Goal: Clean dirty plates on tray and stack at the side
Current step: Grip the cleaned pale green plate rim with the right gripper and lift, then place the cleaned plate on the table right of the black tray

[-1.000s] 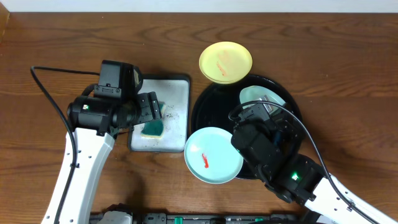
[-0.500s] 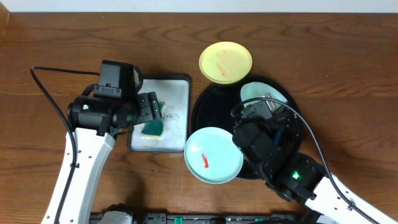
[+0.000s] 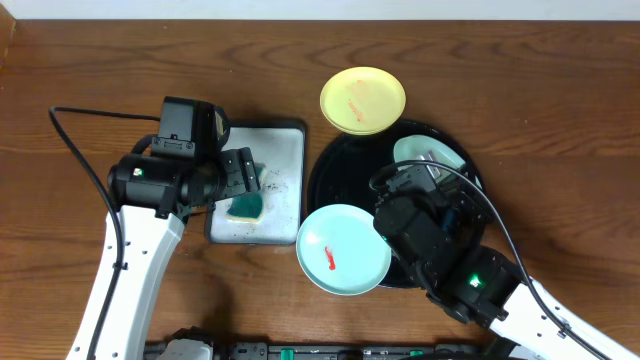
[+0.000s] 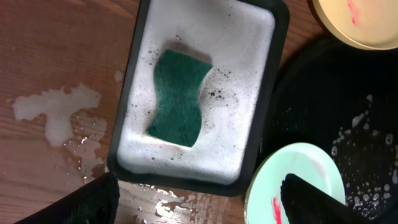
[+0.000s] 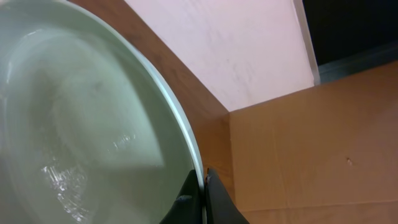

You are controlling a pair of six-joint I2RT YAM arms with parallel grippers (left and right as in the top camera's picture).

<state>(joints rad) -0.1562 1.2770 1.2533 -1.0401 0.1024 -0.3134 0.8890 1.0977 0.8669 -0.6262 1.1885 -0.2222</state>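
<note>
The black tray [image 3: 335, 165] lies right of centre. A yellow plate [image 3: 362, 99] with a faint red smear overlaps its far rim. An aqua plate [image 3: 343, 249] with a red smear overlaps its front-left rim; it also shows in the left wrist view [image 4: 298, 186]. My right gripper [image 5: 204, 196] is shut on the rim of the second aqua plate [image 5: 81, 124], held tilted and wet over the tray [image 3: 425, 152]. My left gripper [image 3: 240, 175] is open and empty above the green sponge [image 4: 180, 96].
A rectangular black-rimmed tray [image 4: 249, 74] of soapy foam holds the sponge, left of the black tray. Water spots [image 4: 56, 112] lie on the wood left of it. A cable [image 3: 80, 140] runs along the left arm.
The right arm has shifted slightly with its aqua plate over the tray. The left arm has not moved.
</note>
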